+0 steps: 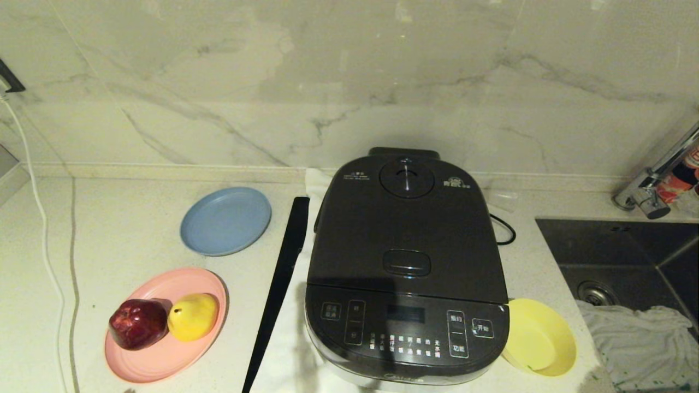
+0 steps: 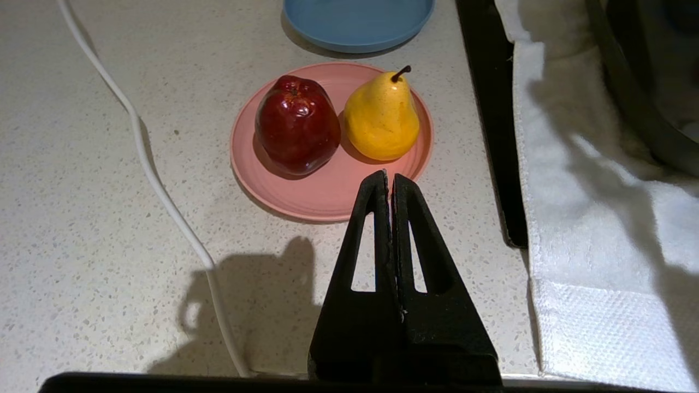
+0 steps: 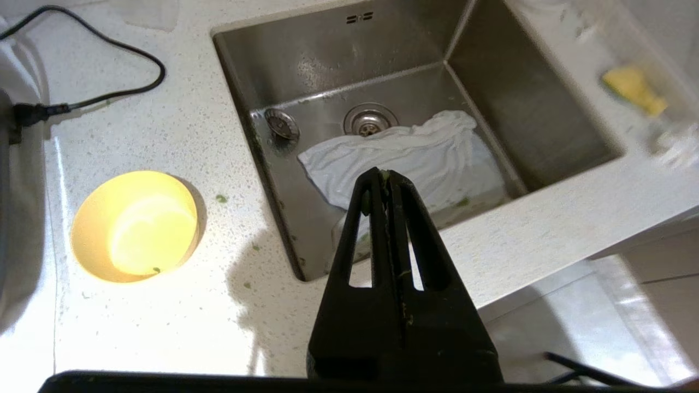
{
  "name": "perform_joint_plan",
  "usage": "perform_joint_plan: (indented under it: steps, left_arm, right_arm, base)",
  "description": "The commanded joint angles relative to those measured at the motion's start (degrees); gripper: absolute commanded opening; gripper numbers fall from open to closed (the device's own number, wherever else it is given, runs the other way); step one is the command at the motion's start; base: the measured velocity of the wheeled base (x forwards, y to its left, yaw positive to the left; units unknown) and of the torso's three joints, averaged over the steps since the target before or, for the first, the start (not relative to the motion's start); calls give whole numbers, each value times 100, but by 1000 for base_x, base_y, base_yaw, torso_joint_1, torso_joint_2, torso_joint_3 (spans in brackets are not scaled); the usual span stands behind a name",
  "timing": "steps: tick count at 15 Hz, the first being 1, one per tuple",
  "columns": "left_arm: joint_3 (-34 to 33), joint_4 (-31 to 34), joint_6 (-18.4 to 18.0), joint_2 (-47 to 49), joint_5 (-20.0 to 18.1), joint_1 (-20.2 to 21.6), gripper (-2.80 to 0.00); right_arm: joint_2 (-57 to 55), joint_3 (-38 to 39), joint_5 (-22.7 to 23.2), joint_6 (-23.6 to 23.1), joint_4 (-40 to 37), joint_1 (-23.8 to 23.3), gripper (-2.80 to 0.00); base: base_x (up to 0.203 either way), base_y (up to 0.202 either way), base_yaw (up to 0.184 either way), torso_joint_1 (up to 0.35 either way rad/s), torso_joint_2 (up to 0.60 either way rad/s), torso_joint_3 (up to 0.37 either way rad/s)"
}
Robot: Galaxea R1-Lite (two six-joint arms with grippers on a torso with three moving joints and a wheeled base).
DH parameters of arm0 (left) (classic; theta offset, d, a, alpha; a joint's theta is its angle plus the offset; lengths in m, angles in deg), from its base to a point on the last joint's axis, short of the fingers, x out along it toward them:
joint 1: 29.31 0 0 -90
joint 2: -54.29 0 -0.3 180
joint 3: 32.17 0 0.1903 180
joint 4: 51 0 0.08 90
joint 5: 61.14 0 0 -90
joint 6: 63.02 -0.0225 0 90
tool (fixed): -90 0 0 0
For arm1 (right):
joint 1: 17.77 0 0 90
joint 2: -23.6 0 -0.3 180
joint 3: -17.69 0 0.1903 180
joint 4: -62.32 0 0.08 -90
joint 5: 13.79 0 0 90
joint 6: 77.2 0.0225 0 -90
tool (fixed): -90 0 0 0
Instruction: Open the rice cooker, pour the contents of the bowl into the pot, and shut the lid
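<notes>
The dark grey rice cooker (image 1: 407,262) stands mid-counter with its lid (image 1: 407,218) down, so the pot is hidden. To its right the yellow bowl (image 1: 538,338) sits upright and almost bare; in the right wrist view the bowl (image 3: 134,226) holds a single green speck. A few green bits (image 3: 220,198) lie on the counter beside it. My right gripper (image 3: 384,173) hovers shut over the sink's near edge, green residue on its tips. My left gripper (image 2: 389,176) hangs shut above the counter just short of the pink plate. Neither arm shows in the head view.
A pink plate (image 1: 164,327) carries a red apple (image 2: 296,125) and a yellow pear (image 2: 381,117); a blue plate (image 1: 225,220) lies behind it. A black strip (image 1: 281,284) and white towel (image 2: 590,218) border the cooker. The sink (image 1: 628,256) holds a white cloth (image 3: 409,158). A white cable (image 2: 158,185) crosses the left counter.
</notes>
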Motion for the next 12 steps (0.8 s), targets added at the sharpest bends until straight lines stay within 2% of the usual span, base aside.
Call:
perform_joint_plan:
  steps: [1, 2, 5, 7, 10, 11, 12]
  left_arm:
    - [0, 1, -2, 5, -2, 0, -280]
    - [0, 1, -4, 5, -2, 0, -280]
    - [0, 1, 3, 5, -2, 0, -280]
    - [0, 1, -4, 5, -2, 0, -280]
    - [0, 1, -4, 5, -2, 0, -280]
    - [0, 1, -2, 5, -2, 0, -280]
    - [0, 1, -3, 5, -2, 0, -280]
  right_arm:
    - [381, 699, 62, -85, 495, -90, -280]
    - [414, 787, 72, -369, 577, -131, -280]
    - [788, 945, 81, -817, 581, -693, -280]
    - [1154, 1146, 126, -901, 603, -645, -280]
    - [1955, 2167, 1037, -1113, 792, -586, -280]
    - [1967, 2539, 1292, -1177, 1219, -579, -280]
    - [1978, 2795, 1905, -1228, 1692, -575, -280]
  base:
    - [0, 0, 0, 0, 0, 0]
    - [0, 0, 0, 0, 0, 0]
    - [0, 0, 0, 0, 0, 0]
    - [0, 0, 0, 0, 0, 0]
    - [0, 0, 0, 0, 0, 0]
    - [0, 0, 0, 0, 0, 0]
    - [0, 0, 0, 0, 0, 0]
